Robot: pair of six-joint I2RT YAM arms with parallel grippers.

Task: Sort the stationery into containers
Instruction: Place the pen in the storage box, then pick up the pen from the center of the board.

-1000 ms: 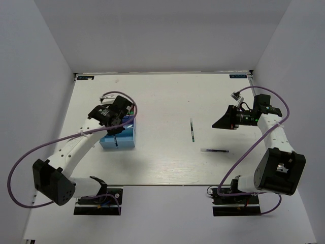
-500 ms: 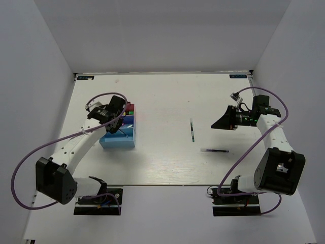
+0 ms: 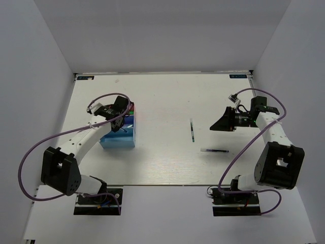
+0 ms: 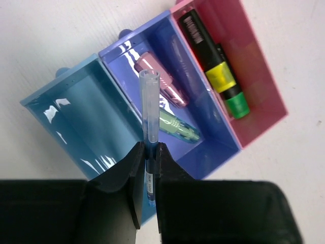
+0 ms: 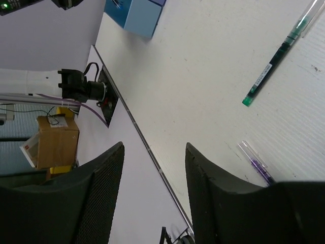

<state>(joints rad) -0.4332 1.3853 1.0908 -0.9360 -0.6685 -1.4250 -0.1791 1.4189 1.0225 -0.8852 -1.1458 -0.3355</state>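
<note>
While poised above the organizer, gripping a clear pen in the left end effector, over the wall between two blue bins. Dropping step; next, centre over one bin, then release. Far right of the organizer, holding the right end effector spread, empty, above a green-tipped pen.

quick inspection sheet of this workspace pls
surface: white table, no spills seen
job's things: organizer holds markers in pink bin, pink capsule and green capsule in dark blue bin; green pen and purple pen loose on table
clutter: nothing seen
grippers: left gripper shut on clear-capped pen above organizer; right gripper open, empty
cables: purple cable loops off each arm
surroundings: white walls; cardboard box beyond the table edge
</note>
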